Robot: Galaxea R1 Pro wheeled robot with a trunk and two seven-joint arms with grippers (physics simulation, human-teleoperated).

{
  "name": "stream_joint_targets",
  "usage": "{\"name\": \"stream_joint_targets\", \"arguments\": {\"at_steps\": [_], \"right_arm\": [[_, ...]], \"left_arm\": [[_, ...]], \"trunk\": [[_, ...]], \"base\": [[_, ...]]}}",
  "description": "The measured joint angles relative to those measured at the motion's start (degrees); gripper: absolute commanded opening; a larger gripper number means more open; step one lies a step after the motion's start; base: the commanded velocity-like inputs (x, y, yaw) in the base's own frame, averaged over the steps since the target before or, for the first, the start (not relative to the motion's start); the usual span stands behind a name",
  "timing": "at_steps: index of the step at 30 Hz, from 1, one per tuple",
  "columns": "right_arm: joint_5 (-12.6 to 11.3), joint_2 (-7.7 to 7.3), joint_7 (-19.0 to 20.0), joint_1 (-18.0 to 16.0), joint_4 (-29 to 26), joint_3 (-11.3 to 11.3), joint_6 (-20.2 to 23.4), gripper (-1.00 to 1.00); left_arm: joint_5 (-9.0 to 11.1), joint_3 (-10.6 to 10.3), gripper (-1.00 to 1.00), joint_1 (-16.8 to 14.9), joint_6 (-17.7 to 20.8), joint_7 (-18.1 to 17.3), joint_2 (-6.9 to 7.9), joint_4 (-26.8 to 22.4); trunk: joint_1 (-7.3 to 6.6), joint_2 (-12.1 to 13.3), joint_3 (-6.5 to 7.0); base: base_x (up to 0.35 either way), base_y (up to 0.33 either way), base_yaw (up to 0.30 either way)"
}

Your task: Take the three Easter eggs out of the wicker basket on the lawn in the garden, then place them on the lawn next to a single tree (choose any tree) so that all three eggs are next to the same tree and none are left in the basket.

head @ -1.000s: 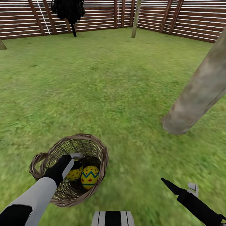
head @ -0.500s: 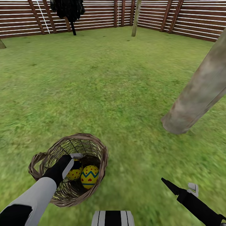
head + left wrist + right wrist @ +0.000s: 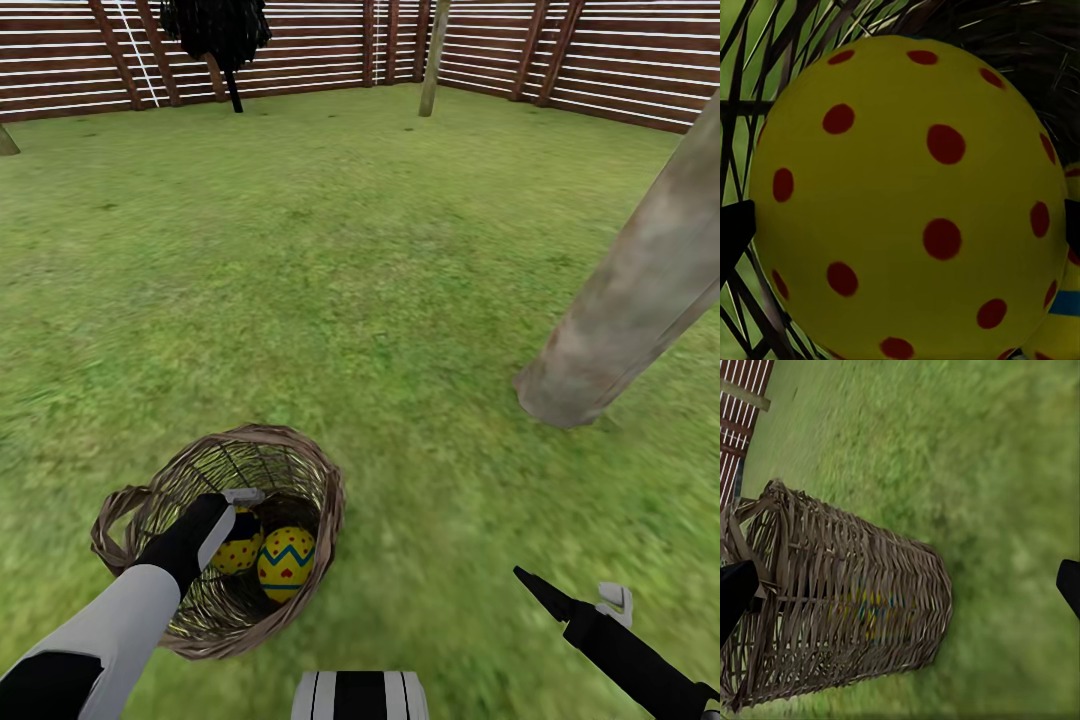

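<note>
Two eggs show inside the basket (image 3: pixel 305 470) on the lawn (image 3: pixel 330 280). The left tool (image 3: pixel 238 505) reaches down into the basket, its fingertips on either side of the dotted egg (image 3: pixel 907 202); whether it is clenched on the egg I cannot tell. Just right of that tool lies the zigzag egg (image 3: pixel 287 563), touching the dotted one. Farther right, the right tool (image 3: pixel 585 590) hangs released above bare grass, well apart from the basket. Beyond it and to its right stands a thick tree trunk (image 3: pixel 630 290); a slatted fence (image 3: pixel 480 50) closes the garden behind.
</note>
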Motion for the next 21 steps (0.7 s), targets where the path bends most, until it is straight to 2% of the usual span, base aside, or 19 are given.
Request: {"name": "stream_joint_targets", "arguments": {"at_steps": [13,21], "right_arm": [[0.0,0.00,0.0,0.0,0.0,0.0,0.0,1.00],[0.0,0.00,0.0,0.0,0.1,0.0,0.0,1.00]], "left_arm": [[0.2,0.3,-1.00,0.0,0.1,-0.1,0.08,0.0],[-0.1,-0.2,-1.00,0.0,0.1,0.1,-0.04,0.0]], "trunk": [[0.00,0.0,0.00],[0.00,0.0,0.00]], "base": [[0.000,0.000,0.000],[0.000,0.000,0.000]]}}
